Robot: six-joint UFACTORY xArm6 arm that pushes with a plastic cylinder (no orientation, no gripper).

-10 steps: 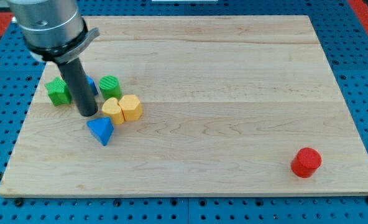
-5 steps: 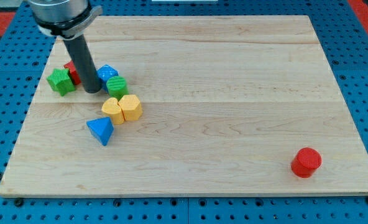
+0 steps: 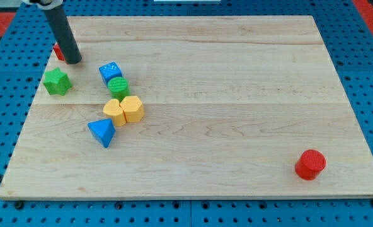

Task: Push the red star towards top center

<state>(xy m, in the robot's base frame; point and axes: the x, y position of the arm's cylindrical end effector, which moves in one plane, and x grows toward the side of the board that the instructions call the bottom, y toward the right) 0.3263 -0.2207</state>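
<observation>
The red star [image 3: 58, 51] is mostly hidden behind my rod near the board's upper left edge; only a red sliver shows. My tip [image 3: 72, 61] rests against its right side, above the green star [image 3: 57, 81]. A blue cube [image 3: 109, 71] and a green cylinder [image 3: 118, 86] lie to the right of the tip.
Two yellow blocks [image 3: 124, 110] sit together left of centre, with a blue triangle [image 3: 102, 132] below them. A red cylinder [image 3: 310, 164] stands at the bottom right. The wooden board [image 3: 237, 94] lies on a blue pegboard.
My tip moved up and left from beside the blue triangle to the upper left edge. The red star went up with it. The green star shifted slightly.
</observation>
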